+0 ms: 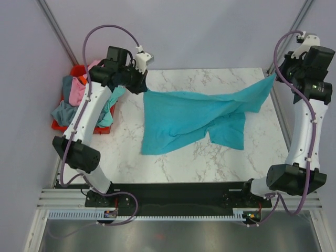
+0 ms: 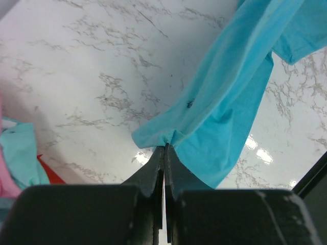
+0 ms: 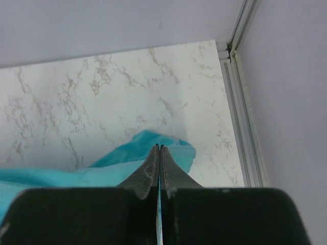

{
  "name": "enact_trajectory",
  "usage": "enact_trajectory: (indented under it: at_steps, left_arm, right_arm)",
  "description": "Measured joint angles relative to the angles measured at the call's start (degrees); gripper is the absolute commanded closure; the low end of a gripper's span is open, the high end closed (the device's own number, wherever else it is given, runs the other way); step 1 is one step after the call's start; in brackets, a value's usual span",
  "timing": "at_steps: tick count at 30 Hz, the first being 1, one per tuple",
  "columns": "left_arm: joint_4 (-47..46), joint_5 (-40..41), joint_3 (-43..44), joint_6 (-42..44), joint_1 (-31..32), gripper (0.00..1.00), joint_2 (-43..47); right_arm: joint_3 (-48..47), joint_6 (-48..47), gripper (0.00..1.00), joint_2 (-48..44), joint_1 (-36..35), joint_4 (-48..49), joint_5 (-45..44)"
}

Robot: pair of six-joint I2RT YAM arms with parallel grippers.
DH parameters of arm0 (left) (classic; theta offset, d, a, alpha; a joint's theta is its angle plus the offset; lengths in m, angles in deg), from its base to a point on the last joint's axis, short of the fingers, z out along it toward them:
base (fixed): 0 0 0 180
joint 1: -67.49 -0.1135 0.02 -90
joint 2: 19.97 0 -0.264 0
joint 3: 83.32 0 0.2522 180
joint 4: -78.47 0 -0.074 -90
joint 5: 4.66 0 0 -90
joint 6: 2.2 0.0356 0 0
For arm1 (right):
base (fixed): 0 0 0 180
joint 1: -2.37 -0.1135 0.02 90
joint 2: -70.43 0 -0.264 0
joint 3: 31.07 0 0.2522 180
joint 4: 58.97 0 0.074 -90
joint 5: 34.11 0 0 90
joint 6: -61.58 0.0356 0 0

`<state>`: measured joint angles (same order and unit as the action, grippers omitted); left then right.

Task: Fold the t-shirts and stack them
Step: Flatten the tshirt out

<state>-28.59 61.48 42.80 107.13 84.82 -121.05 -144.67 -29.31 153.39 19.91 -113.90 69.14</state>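
Observation:
A bright teal t-shirt hangs stretched between my two grippers above the marble table, its lower part draping onto the tabletop. My left gripper is shut on the shirt's left edge; the left wrist view shows the cloth pinched at the fingertips. My right gripper is shut on the shirt's right edge at the far right corner; the right wrist view shows the cloth bunched around its closed tips. Other t-shirts, pink, grey-blue and teal, lie piled in a red bin at the left.
The red bin of shirts stands at the table's left edge behind my left arm. A metal rail and grey walls bound the table at the back and right. A black base strip runs along the near edge.

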Motion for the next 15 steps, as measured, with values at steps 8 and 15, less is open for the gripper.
enact_trajectory:
  at_steps: [8, 15]
  left_arm:
    - [-4.52, 3.93, -9.09, -0.02, 0.02, 0.98, 19.67]
    - [-5.33, 4.31, -12.28, 0.00, 0.17, 0.98, 36.33]
  right_arm:
    - [-1.64, 2.64, 1.00, -13.18, 0.70, -2.40, 2.40]
    - [-6.99, 1.55, 1.00, -28.33, 0.68, -5.97, 3.23]
